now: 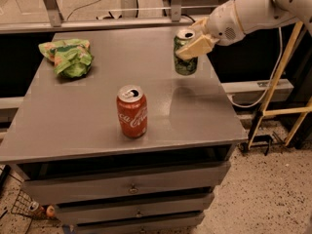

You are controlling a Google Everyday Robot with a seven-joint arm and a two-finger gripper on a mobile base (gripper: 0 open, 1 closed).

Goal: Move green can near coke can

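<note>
Up near the far right corner of the grey desk (73,130), the pincer (189,44) of a white robot arm (253,11) is clamped on the green can (185,65), one tan finger (196,46) laid across its upper half. The can is upright in the pincer, its base clearly above the desk top. The coke can (131,112) stands upright well apart from the pincer, down and to its left in the view, near the front edge. A crumpled green and orange snack bag (68,57) lies far to the pincer's left
</note>
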